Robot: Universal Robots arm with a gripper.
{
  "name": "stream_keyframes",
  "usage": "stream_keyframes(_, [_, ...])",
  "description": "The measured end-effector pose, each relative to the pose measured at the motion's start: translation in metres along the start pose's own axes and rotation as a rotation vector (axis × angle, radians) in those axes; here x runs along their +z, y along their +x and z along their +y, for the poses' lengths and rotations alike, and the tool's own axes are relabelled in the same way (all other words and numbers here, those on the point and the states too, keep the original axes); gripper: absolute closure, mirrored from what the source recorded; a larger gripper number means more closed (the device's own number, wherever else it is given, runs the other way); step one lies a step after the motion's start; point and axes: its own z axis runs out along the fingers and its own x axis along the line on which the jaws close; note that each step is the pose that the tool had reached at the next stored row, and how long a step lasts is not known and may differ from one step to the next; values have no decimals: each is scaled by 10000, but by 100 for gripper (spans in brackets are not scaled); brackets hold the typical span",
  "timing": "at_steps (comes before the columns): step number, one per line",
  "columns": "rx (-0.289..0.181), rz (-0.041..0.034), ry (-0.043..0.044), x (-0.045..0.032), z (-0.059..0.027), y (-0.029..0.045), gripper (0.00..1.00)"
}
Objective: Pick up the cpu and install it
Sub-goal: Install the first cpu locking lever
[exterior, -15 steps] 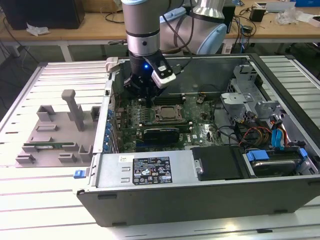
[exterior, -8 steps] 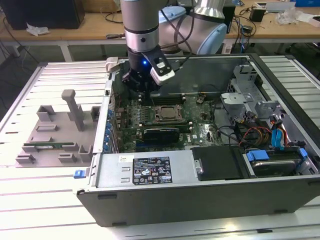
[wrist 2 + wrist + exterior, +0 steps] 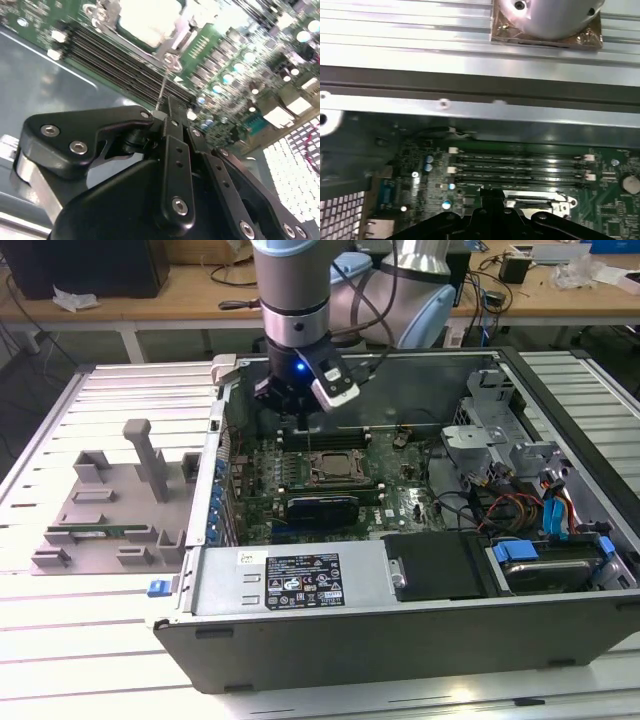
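nearest edge in the exterior view is the case (image 3: 400,640) front wall. the psu (image 3: 300,580) is tucked just behind it, and a black drive (image 3: 540,565) sits in the corner toward the exterior view's right. past those the board (image 3: 400,495) lies flat and open from above. a dark low block (image 3: 320,508) sits just this side of the socket. the cpu (image 3: 336,469) is lying in the socket, inside the dark frame. in the second wrist view the cpu (image 3: 150,20) is a washed-out bright square.

the gripper (image 3: 298,415) hangs above the board by the socket's far edge, near the ram slots (image 3: 330,432). its fingers (image 3: 175,150) are pressed together. a thin wire rod (image 3: 161,90) runs from the socket edge up to the tips, but i can't tell if it's pinched or just touching.

the tightest edge is the case's far wall in the exterior view, just behind the gripper. toward the right there's open room over the board, with the drive cage (image 3: 490,410) and cables (image 3: 500,505) well apart from the gripper.

outside the case a grey tray (image 3: 110,510) sits on the slatted table (image 3: 100,640). farthest back is a bench (image 3: 150,300).
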Motion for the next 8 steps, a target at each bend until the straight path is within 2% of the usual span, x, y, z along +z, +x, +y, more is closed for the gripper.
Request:
stream_keyframes(2, [-5, 0, 0, 2, -3, -54, 89])
stream_keyframes(4, [-2, -1, -1, 2, -4, -63, 89])
stream_keyframes(8, [-13, -49, 3, 30, -11, -67, 89])
